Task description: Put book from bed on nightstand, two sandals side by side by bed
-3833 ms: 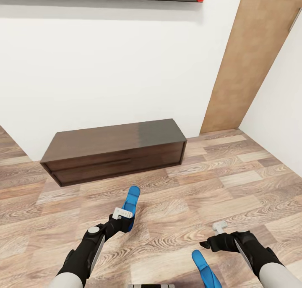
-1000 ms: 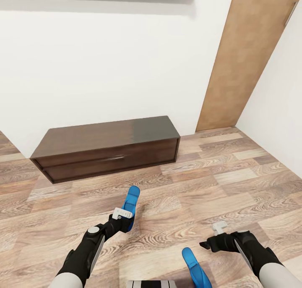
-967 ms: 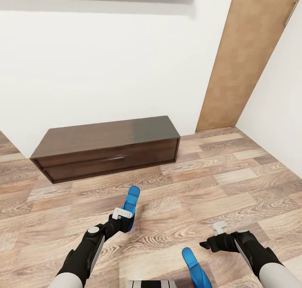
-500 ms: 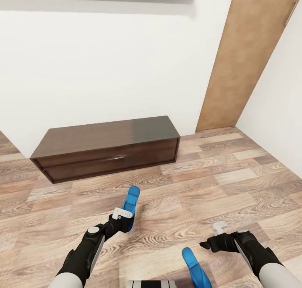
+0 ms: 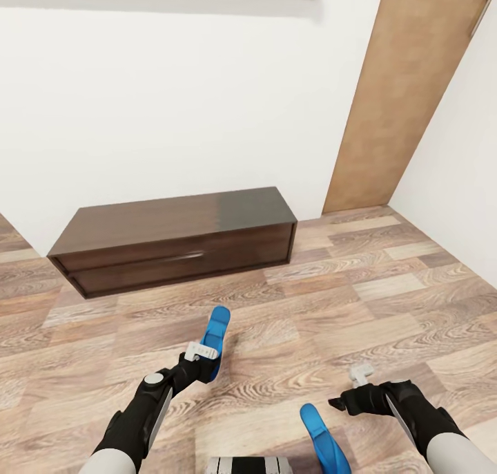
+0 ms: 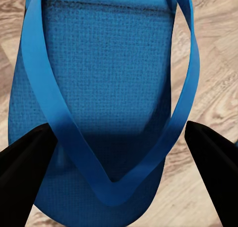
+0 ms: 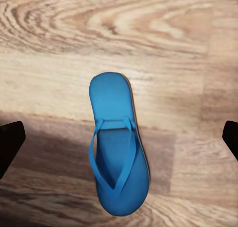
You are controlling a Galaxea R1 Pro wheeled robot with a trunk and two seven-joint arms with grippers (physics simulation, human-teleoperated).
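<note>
The left gripper [image 5: 201, 361] holds one bright blue flat flip-flop sandal [image 5: 217, 336], gripped at its toe end so that the sole rises ahead of the fingers clear of the light brown wood-plank floor [image 5: 359, 301]; in the left wrist view the strapped blue footbed [image 6: 106, 103] lies between the two dark fingertips [image 6: 22, 157], which press its edges. The right gripper [image 5: 355, 391] carries nothing and stands spread wide, its fingertips [image 7: 10, 137] showing well apart at either margin of the right wrist view, directly over the second blue flip-flop sandal [image 7: 116, 150], which lies flat on the planks, strap upward; the head view places that sandal [image 5: 323, 441] on the floor near the robot's base, beside the right arm. Beyond the hands stands a long low dark brown bench with a drawer front [image 5: 176, 242] against the white wall [image 5: 172, 101], with a brown wooden door [image 5: 407, 94] to the right. Assessment: one sandal is in hand, the other has yet to be grasped, neither is set beside a bed, and the book transfer cannot be confirmed from these views, so the greater part of the task appears outstanding
</note>
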